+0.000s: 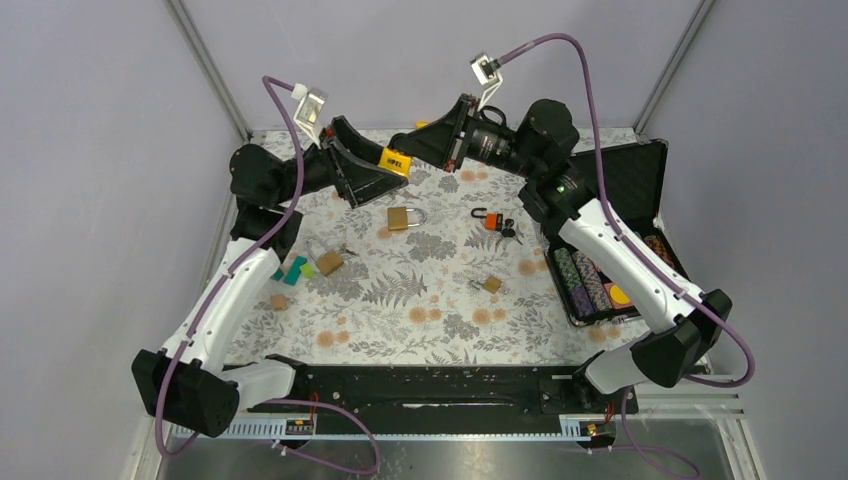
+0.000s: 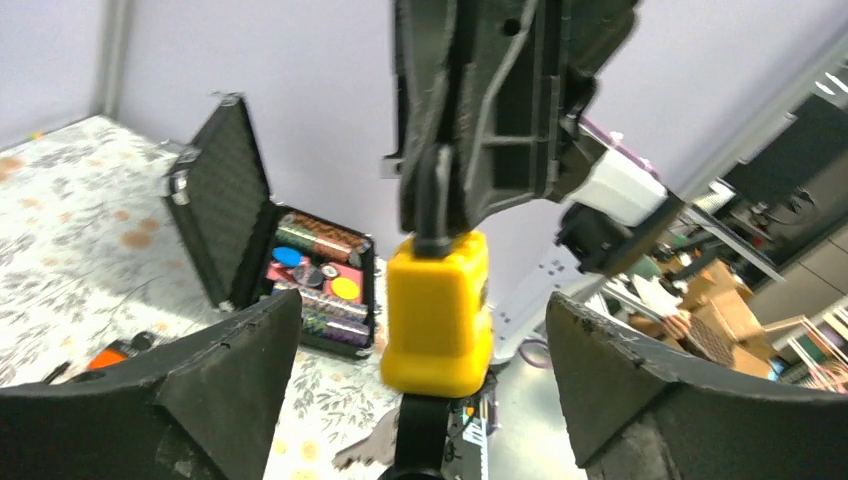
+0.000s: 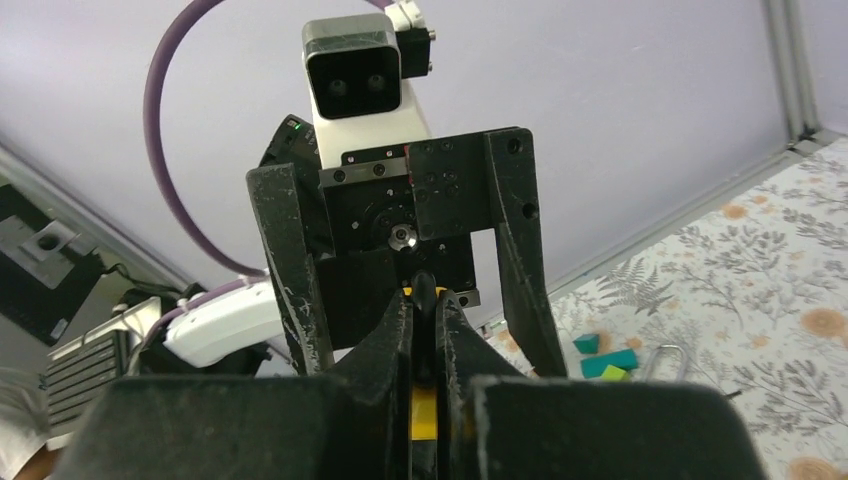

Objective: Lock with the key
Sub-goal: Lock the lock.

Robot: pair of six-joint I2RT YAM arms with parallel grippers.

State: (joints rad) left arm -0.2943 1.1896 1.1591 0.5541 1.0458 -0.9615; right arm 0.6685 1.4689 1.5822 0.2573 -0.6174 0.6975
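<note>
The yellow padlock (image 2: 437,310), hard, smooth and likely heavy, is held above the bench (image 1: 430,300) by its black loop (image 2: 430,205) in the closed right tool (image 3: 424,320), with the left tool (image 2: 422,330) spread wide around it.

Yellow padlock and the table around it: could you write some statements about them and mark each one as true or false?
1. The right gripper is shut on the shackle of the yellow padlock. True.
2. The left gripper clamps the yellow padlock's body. False: its fingers stand wide apart on either side of the body.
3. The yellow padlock lies on the table. False: it is held up in the air.
4. The black case stands open with poker chips inside. True.
5. An orange padlock lies on the table. True.
</note>
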